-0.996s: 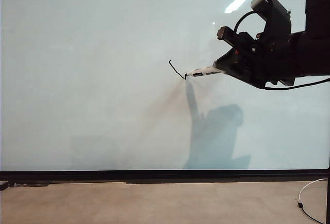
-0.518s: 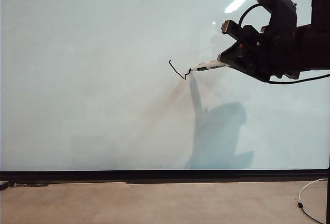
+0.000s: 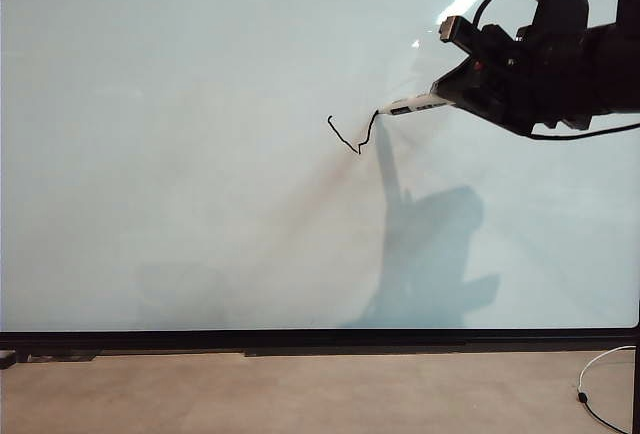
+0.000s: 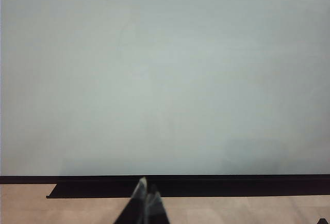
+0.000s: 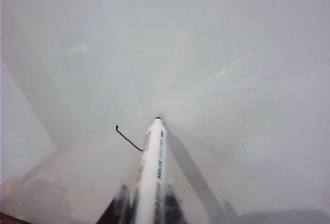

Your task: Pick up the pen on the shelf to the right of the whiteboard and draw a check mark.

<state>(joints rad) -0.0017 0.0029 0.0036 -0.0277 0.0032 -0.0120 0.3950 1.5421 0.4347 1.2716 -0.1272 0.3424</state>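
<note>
right gripper (image 3: 448, 100) clamped on the pen (image 3: 412, 106), tip touching the whiteboard (image 3: 180, 154) at the check mark (image 3: 350, 134); left gripper (image 4: 146, 190) fingers together, holding nothing.

1. Exterior camera faces the whiteboard (image 3: 200, 154) head-on from a distance, floor strip below.
2. Left wrist camera looks level at the board's lower edge, from farther back.
3. Right wrist camera looks close along the pen (image 5: 153, 167); it shares the check mark (image 3: 350, 136) with the exterior view.

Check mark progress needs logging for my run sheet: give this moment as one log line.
right gripper: shut on pen | tip on whiteboard | check mark: upstroke underway | left gripper: shut, idle near board's lower edge
</note>
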